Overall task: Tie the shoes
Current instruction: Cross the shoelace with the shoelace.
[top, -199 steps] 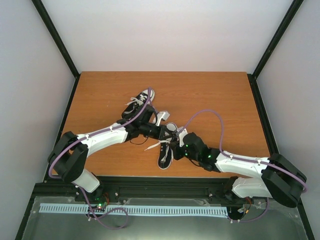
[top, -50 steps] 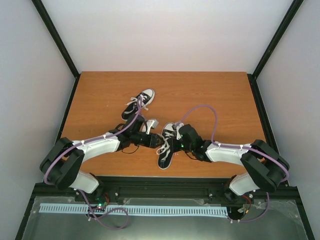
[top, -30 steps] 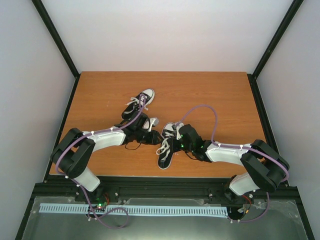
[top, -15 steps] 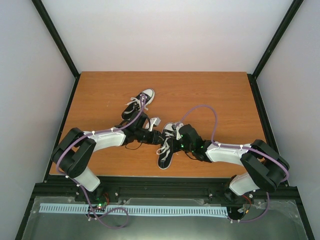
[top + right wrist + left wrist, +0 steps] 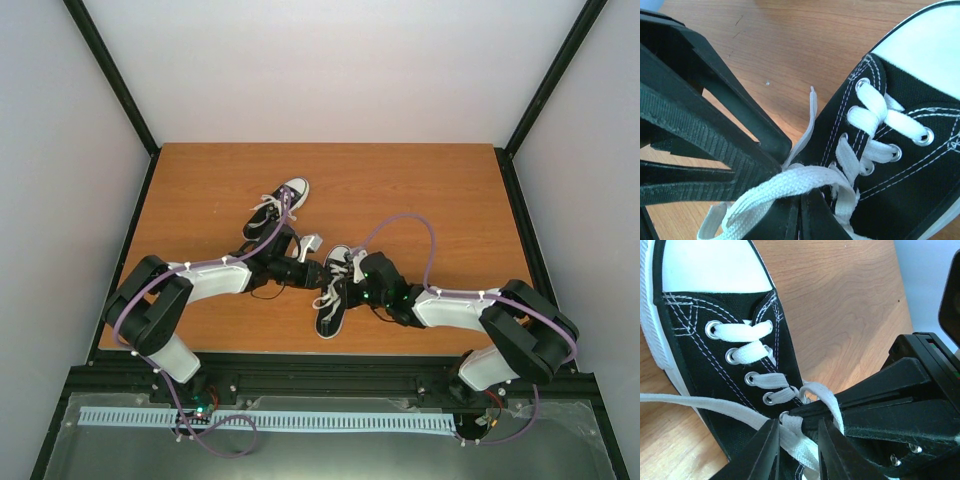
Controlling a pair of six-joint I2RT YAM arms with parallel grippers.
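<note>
My right gripper [image 5: 800, 207] is clamped on the lace [image 5: 771, 189] of the near shoe [image 5: 333, 297], mid-way across the table [image 5: 430, 190]. My left gripper [image 5: 797, 426] straddles that lace by the eyelets [image 5: 756, 377]. It does not pinch it yet. The two sets of fingers nearly touch, so I fear a collision, or a weak left grip letting the lace slip free. The far shoe [image 5: 279, 207] lies apart.
</note>
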